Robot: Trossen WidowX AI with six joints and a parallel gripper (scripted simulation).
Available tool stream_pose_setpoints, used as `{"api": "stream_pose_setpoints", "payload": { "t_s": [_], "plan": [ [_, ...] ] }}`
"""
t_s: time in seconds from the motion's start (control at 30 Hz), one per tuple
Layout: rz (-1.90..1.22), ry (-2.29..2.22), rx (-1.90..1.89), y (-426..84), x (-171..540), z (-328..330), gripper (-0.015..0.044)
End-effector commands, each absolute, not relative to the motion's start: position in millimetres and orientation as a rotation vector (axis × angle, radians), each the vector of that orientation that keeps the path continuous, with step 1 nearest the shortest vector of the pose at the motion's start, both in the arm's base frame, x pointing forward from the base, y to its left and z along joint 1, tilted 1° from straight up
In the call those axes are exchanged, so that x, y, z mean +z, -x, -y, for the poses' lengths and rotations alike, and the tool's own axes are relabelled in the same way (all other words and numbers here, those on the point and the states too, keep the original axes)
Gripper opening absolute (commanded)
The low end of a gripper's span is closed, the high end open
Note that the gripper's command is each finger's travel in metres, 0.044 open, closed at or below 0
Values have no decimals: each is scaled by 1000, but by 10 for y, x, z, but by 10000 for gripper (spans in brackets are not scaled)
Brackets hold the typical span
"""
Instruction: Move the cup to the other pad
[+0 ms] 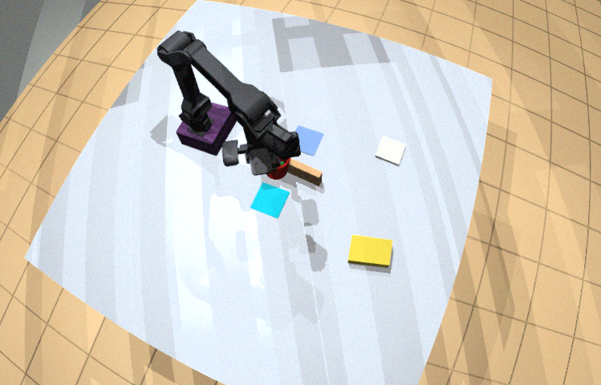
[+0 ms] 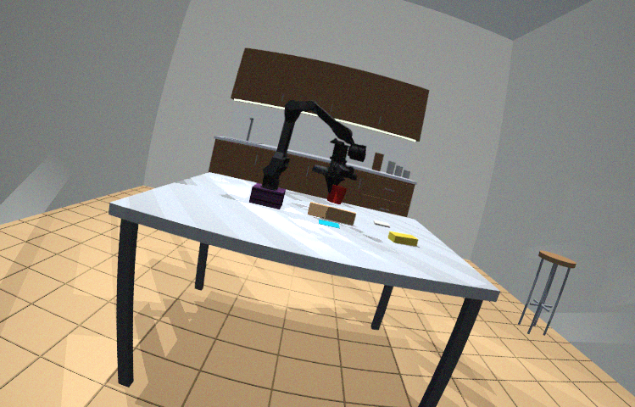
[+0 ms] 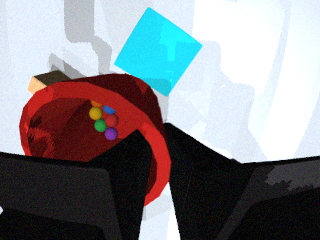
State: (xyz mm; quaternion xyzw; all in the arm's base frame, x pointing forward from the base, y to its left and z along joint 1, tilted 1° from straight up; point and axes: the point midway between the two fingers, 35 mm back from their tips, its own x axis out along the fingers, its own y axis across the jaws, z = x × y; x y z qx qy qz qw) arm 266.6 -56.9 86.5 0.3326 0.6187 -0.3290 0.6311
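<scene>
While our black parallel-jaw gripper (image 3: 155, 160) pinches the rim of the round red cup (image 3: 80, 135), we note it hangs above the white desk (image 1: 160, 267), over the tan wooden bar's (image 1: 307, 172) end, between light-blue pad (image 1: 310, 139) and cyan pad (image 1: 270, 200); coloured marbles (image 3: 103, 120) sit inside.
</scene>
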Motion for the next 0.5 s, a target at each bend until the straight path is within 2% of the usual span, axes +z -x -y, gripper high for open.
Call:
{"api": "stream_pose_setpoints", "payload": {
  "t_s": [0.0,0.47],
  "plan": [
    [-1414,-756,-755,-2668,875,671,0],
    [-1413,-754,-757,-2654,890,960,0]
  ]
}}
